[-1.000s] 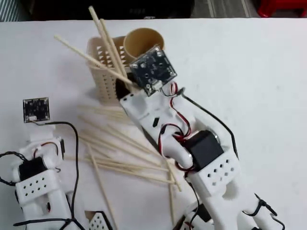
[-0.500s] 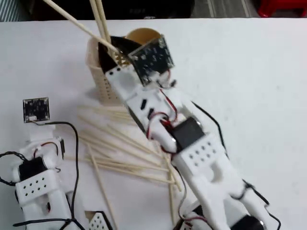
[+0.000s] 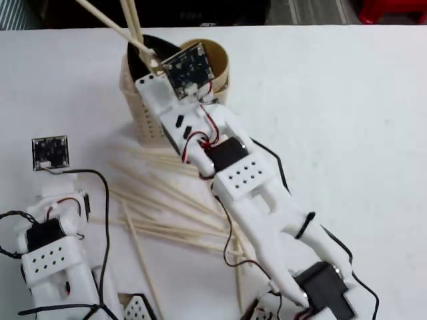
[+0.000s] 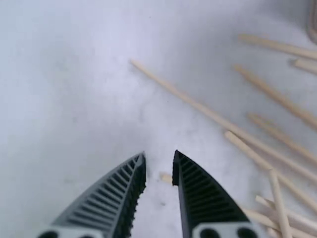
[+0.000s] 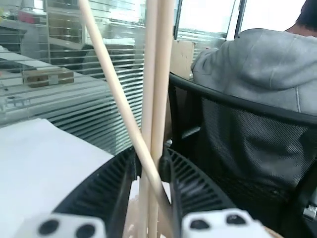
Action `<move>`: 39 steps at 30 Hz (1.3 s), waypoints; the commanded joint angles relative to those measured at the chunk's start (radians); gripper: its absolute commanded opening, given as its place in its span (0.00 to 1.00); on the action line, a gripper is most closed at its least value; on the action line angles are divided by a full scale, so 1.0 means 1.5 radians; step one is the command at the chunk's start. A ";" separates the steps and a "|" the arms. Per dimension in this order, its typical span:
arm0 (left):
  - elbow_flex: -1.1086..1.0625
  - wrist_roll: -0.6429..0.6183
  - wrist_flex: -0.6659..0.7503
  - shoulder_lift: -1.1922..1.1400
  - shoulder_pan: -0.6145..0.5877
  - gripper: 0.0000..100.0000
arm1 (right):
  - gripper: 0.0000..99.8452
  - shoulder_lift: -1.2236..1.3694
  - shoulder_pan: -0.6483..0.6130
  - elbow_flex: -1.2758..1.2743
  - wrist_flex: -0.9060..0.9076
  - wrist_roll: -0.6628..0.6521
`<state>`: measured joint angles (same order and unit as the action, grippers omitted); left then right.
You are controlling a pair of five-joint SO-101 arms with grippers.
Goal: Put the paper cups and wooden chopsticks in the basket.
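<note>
My right gripper (image 3: 149, 59) is over the beige basket (image 3: 135, 112), shut on a few wooden chopsticks (image 3: 127, 19) that stick up and away past the table's far edge. In the right wrist view the same chopsticks (image 5: 157, 74) rise steeply from between the shut gripper (image 5: 150, 167). A paper cup (image 3: 221, 63) stands at the basket's right side; I cannot tell whether it is inside. Several loose chopsticks (image 3: 170, 213) lie fanned on the table in front of the basket. My left gripper (image 4: 158, 169) hangs slightly open just above the table, beside loose chopsticks (image 4: 223, 121).
The left arm's body (image 3: 50, 247) sits at the near left corner. The right arm (image 3: 253, 193) stretches diagonally across the loose pile. The white table (image 3: 347, 113) is bare on the right.
The right arm has stretched out toward the far left, carrying its chopsticks up over the basket and tipping them steeper. The left arm has stayed still.
</note>
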<state>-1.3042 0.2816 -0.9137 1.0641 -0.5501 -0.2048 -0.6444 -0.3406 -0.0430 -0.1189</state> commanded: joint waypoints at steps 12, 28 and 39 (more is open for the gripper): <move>0.002 0.000 0.015 0.013 -0.004 0.11 | 0.02 0.032 0.032 0.004 0.069 0.004; -0.008 0.031 0.034 0.012 -0.004 0.11 | 0.20 -0.098 0.019 0.005 0.312 0.000; -0.008 0.031 0.038 0.013 -0.001 0.11 | 0.06 -0.291 0.002 0.002 0.561 -0.001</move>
<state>-1.3226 0.3199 -0.8815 1.0641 -0.5501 -0.5593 -0.6383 -0.3452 0.7165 -0.1189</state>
